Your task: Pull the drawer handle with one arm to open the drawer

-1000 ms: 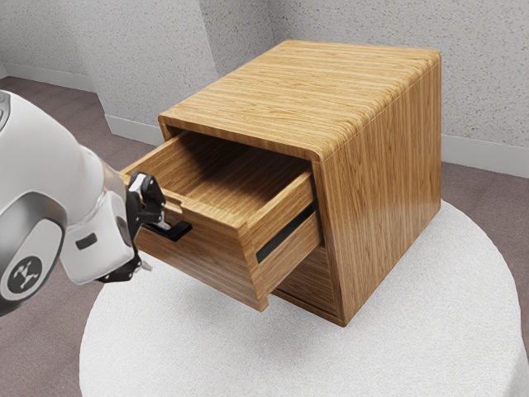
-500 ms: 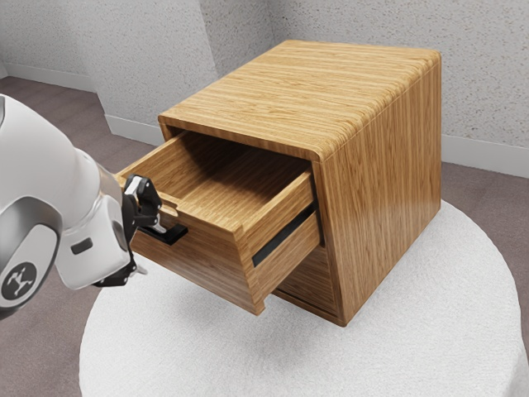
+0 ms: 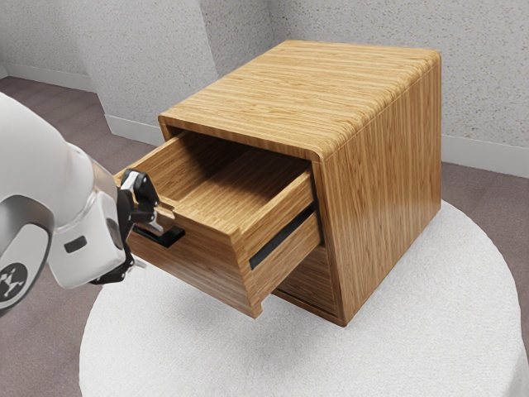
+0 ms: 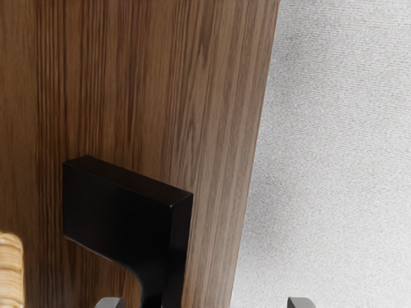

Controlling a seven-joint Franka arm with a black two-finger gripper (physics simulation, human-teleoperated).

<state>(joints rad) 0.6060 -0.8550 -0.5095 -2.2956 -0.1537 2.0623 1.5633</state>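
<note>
The light wooden drawer (image 3: 216,217) has slid a little farther out of the open-fronted wooden cabinet (image 3: 376,157) on the round white table (image 3: 347,356) than a second ago, and the black two-finger gripper (image 3: 151,222) has drawn back with it. The black gripper hides part of the black bar handle (image 3: 168,238). In the wrist view the fingertips (image 4: 109,302) stand wide, one beside the handle, the other clear of it.

No word, number or brand name can be read on the wooden drawer (image 3: 223,223). The only sign is a small dark emblem (image 3: 7,281), cut off by the frame edge, on the arm's grey joint cap (image 3: 25,240), to the exterior view's left of the drawer.
</note>
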